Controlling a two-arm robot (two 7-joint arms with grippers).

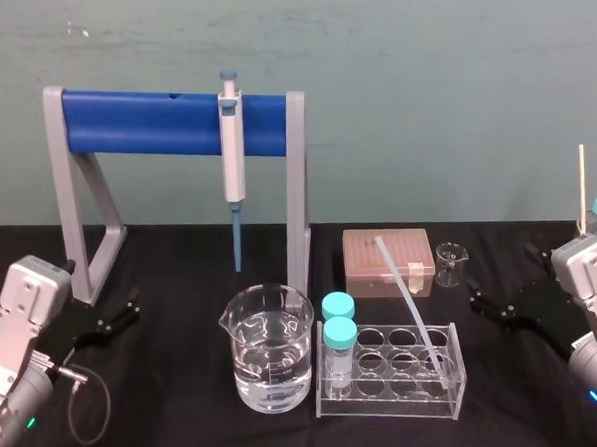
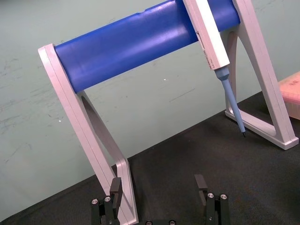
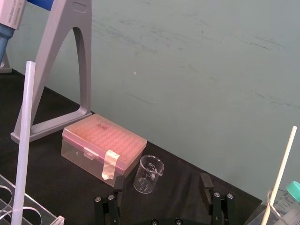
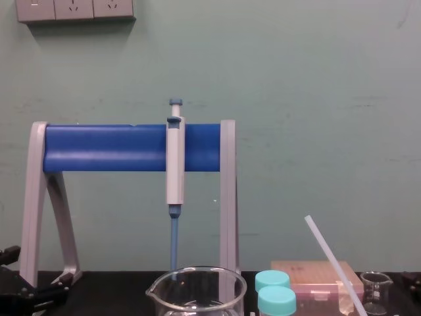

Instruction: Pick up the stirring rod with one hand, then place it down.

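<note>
The stirring rod [image 1: 408, 298], translucent white, leans tilted in the clear test-tube rack [image 1: 388, 399], with its top toward the pink tip box [image 1: 388, 261]. The same stirring rod [image 3: 22, 140] shows in the right wrist view, and from the chest the stirring rod [image 4: 332, 262] slants up to the left. My right gripper [image 1: 493, 303] rests low at the table's right, open and holding nothing, apart from the rod. Its fingertips [image 3: 119, 183] point at the small glass beaker [image 3: 149, 174]. My left gripper [image 1: 118, 318] sits open at the far left by the stand's foot.
A grey-and-blue pipette stand [image 1: 183, 121] holds a blue-tipped pipette [image 1: 233, 157] at the back. A large beaker of water [image 1: 268, 347] and two teal-capped vials [image 1: 339, 347] stand at front centre. A thin cream stick [image 1: 582, 184] rises from a container at the far right.
</note>
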